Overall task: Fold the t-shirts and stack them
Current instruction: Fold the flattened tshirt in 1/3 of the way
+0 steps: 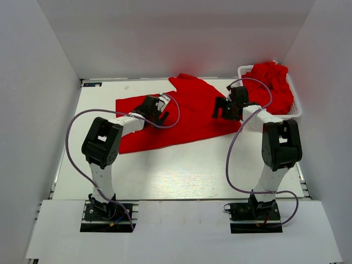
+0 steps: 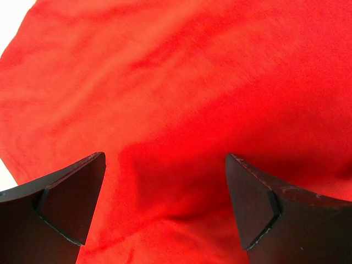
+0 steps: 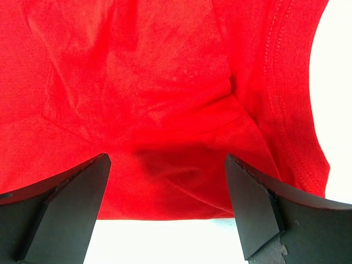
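Both grippers hang over the spread t-shirt [image 1: 192, 113], so take that shirt as your reference. From the top camera you see it lying open and a little rumpled on the white table [image 1: 165, 170]. Your left gripper [image 1: 159, 110] is above its left-middle part and your right gripper [image 1: 221, 110] is at its right edge. Just beyond that right edge, a heap of t-shirts [image 1: 272, 82] fills the white slatted basket [image 1: 297, 113]. On your left wrist camera, the left gripper [image 2: 164, 165] is spread wide with nothing between its two dark fingers [image 2: 71, 203]. Red cloth of the spread t-shirt [image 2: 181, 82] fills nearly the whole view beneath them, lying in soft folds. On your right wrist camera, the right gripper [image 3: 168, 162] is likewise spread apart and grasps nothing. The spread t-shirt [image 3: 137, 82] lies ahead of and under its tips, with a stitched hem [image 3: 280, 82] curving down the cloth's right side. The cloth's near edge ends between the fingers, where bare table [image 3: 165, 242] shows. A soft shadow falls on the cloth just ahead of the tips. You cannot tell from either wrist view whether the fingertips touch the fabric.
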Available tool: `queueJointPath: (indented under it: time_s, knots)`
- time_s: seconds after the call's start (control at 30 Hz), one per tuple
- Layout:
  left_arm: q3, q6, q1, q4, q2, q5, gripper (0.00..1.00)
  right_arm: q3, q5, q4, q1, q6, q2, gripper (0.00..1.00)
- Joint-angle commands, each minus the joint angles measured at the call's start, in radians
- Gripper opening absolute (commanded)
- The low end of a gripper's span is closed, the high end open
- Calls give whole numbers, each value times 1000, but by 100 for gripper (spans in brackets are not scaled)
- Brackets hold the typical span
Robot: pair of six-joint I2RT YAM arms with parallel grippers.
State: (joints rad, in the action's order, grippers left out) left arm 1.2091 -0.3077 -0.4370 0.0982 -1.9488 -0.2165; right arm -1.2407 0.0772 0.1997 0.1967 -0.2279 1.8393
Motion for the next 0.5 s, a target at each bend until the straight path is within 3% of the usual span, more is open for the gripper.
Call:
queueJointPath:
  time_s: [0.0, 0.17, 0.27, 0.37, 0.47]
  knots:
    - [61, 16, 17, 20, -25, -50, 100, -32, -8, 12, -3, 9, 1, 90]
    - [115, 129, 26, 92, 48, -109, 100, -52, -14, 14, -5, 18, -6, 90]
    - [182, 252, 35, 228, 96, -100, 100, -68, -55, 15, 1, 16, -3, 90]
    - [195, 376, 35, 310, 158, -22, 100, -117, -73, 59, 0, -10, 24, 90]
    - [115, 456, 35, 310, 197, 81, 100, -138, -73, 72, -5, -40, 58, 90]
